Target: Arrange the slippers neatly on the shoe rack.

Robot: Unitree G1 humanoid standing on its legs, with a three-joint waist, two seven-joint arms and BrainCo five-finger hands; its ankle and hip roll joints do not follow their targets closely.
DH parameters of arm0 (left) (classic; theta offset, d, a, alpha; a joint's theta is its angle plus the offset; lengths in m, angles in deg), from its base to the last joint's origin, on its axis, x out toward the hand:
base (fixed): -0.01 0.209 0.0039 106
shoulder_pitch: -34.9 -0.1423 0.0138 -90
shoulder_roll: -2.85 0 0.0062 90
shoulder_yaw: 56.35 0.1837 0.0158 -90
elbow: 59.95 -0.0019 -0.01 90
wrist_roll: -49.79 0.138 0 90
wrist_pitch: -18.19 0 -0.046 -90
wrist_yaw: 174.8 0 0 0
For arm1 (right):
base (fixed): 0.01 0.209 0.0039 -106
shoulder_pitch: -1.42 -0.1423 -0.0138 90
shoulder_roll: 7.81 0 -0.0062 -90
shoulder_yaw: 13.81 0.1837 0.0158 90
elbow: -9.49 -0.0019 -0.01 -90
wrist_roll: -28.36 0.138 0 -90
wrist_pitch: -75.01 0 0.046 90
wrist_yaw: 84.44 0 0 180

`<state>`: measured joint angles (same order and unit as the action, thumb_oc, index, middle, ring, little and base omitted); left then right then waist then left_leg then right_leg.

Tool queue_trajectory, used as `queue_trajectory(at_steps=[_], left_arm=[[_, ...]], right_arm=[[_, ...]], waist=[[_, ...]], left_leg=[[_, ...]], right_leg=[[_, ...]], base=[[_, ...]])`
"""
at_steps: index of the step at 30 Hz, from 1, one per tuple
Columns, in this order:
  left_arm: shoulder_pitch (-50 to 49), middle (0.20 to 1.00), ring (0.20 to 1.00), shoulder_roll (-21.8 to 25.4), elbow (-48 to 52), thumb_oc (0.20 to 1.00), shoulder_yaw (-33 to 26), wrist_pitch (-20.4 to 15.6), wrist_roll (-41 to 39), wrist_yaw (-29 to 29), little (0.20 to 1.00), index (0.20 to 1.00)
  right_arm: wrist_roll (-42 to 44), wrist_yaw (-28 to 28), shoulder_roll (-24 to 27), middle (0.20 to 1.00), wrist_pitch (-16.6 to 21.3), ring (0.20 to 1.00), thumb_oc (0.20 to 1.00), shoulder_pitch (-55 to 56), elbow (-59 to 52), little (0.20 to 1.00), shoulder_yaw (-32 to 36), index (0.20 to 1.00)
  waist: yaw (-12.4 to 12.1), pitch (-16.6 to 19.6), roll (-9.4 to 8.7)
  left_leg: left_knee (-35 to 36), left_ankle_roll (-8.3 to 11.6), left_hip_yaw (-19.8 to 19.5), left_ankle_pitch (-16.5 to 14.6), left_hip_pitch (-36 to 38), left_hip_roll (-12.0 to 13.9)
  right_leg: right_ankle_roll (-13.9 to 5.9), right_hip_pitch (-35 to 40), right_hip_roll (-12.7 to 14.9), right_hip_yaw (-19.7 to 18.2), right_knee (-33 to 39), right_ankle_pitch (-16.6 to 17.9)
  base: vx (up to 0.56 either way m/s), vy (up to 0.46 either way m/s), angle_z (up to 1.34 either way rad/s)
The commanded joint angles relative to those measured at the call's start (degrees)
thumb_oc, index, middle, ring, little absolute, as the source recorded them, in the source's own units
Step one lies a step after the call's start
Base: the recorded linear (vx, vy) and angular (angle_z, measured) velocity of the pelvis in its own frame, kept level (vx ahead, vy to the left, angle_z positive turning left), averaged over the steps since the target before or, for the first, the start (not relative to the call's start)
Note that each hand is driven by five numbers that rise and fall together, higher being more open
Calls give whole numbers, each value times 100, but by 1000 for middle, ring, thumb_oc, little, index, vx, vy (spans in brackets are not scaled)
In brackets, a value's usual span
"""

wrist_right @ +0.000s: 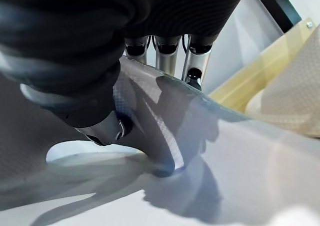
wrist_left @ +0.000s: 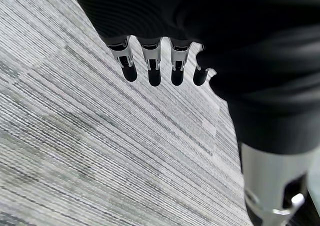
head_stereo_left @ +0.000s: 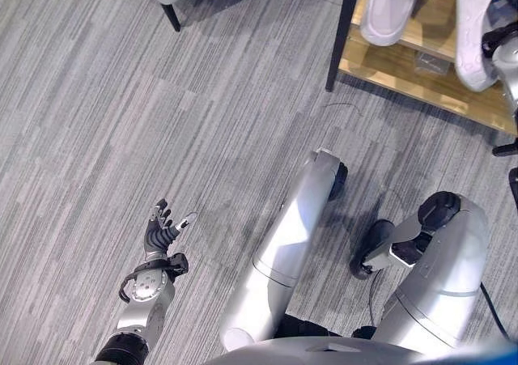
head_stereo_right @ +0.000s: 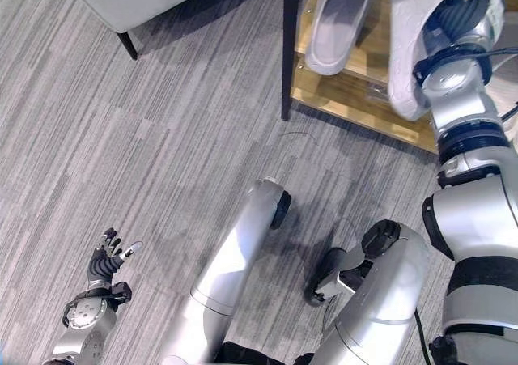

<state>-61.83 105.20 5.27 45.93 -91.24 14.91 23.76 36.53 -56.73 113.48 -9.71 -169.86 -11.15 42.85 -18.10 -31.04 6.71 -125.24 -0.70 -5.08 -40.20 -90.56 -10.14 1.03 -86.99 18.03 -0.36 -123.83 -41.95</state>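
One pale grey slipper (head_stereo_right: 338, 21) lies on the wooden shelf of the shoe rack (head_stereo_right: 356, 98). A second pale slipper (head_stereo_right: 407, 53) is just right of it over the same shelf, with my right hand (head_stereo_right: 455, 15) shut on it. In the right wrist view the fingers (wrist_right: 165, 55) and thumb pinch the slipper's strap (wrist_right: 150, 110). Whether this slipper rests on the shelf I cannot tell. My left hand (head_stereo_left: 159, 229) hangs open low on the left above the carpet, holding nothing; its straight fingers (wrist_left: 152, 68) show in the left wrist view.
The rack's black post (head_stereo_left: 341, 33) stands at its left front corner. A grey piece of furniture with a black leg (head_stereo_left: 171, 15) is at the far left. Grey striped carpet (head_stereo_left: 121, 122) covers the floor.
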Motion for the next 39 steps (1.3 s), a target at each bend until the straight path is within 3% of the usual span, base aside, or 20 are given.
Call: queue_trajectory(at_steps=[1, 13, 14, 18, 30, 35, 39], left_arm=[[-236, 1000, 1000, 385, 298, 1000, 79, -295, 97, -63, 1000, 1000], [-400, 1000, 1000, 490, 237, 1000, 48, -332, 142, -83, 1000, 1000], [-632, 1000, 1000, 679, 260, 1000, 90, -421, 393, -140, 1000, 1000], [-687, 1000, 1000, 785, 158, 1000, 290, -421, 473, -214, 1000, 1000], [-653, 1000, 1000, 873, -325, 1000, 529, -407, 597, -354, 1000, 1000], [-704, 1000, 1000, 782, -397, 1000, 609, -412, 540, -366, 1000, 1000], [-1170, 1000, 1000, 853, -124, 1000, 423, -414, 496, -476, 1000, 1000]], right_arm=[[-67, 134, 269, 200, 176, 200, 200, -558, -79, 200, -354, 200], [-179, 143, 364, 200, 163, 200, 200, -726, 105, 200, -507, 200], [-52, 189, 434, 1000, 206, 1000, 1000, -801, 424, 1000, -434, 1000], [718, 18, 458, 1000, 219, 1000, 1000, -1072, 901, 1000, -235, 1000], [1215, -106, 431, 1000, 314, 1000, 1000, -1211, 957, 1000, -174, 1000], [1441, -170, 398, 1000, 408, 1000, 1000, -995, 888, 1000, -63, 1000], [1450, -78, 510, 1000, 635, 1000, 1000, -202, 78, 1000, 208, 1000]], waist=[[-123, 125, 147], [-161, 125, 200], [-227, 125, 320], [-250, 125, 395], [-183, 125, 404], [-116, 125, 359], [-14, 125, 325]], left_leg=[[379, -121, -627, -296, 60, -16], [400, -95, -641, -339, 60, -13], [510, -48, -626, -292, 60, -38], [688, -16, -650, -222, 60, -98], [977, 17, -635, -89, 60, -196], [831, 33, -614, -167, 60, -179], [945, 50, -546, -115, 60, -141]], right_leg=[[290, 294, 46, -695, 61, 203], [354, 323, 39, -715, 101, 201], [400, 306, 72, -741, 147, 242], [428, 351, 147, -731, 264, 296], [467, 399, 229, -764, 521, 398], [495, 381, 198, -851, 422, 392], [540, 353, 175, -853, 545, 394]], base=[[0, 0, 0], [2, 6, 0], [11, 88, -1], [-10, 29, 1], [-12, 23, 3], [-16, 36, -4], [-60, 30, -5]])
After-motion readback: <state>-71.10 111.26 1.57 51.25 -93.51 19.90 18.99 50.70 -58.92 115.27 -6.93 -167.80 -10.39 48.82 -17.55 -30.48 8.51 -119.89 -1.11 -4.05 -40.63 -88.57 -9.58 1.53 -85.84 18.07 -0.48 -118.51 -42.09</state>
